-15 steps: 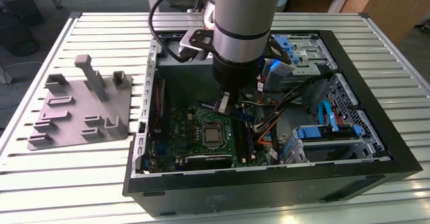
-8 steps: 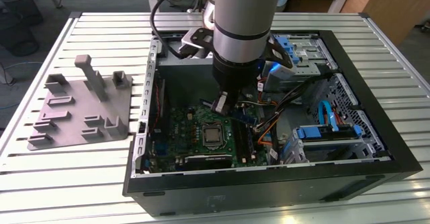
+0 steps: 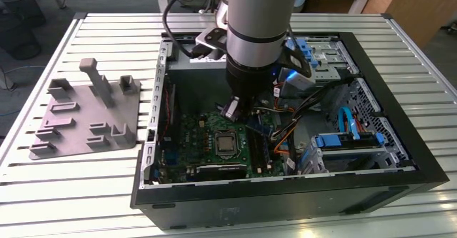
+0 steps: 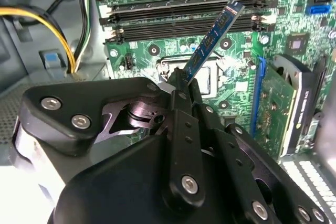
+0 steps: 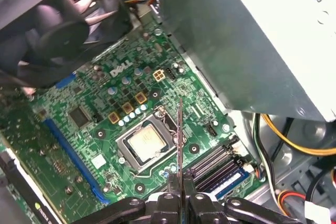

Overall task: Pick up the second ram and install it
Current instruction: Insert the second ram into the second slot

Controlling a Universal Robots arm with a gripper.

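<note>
You had the gripper [image 4: 178, 83] clamped on the second ram [image 4: 211, 39], stick tilted over the motherboard [image 4: 236, 93], black slots [image 4: 184, 18] just past its tip, processor socket [image 5: 144, 145] below the gripper

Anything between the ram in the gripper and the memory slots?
No obstruction shows. In the second wrist view the second ram, clamped in the gripper, slants over the CPU socket toward the memory slots, with only bare motherboard in between.

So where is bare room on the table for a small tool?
Bare table slats border the gray fixture on its near and far sides in the exterior view. Inside the computer case it is crowded: cables and the gripper shut on the second ram.
</note>
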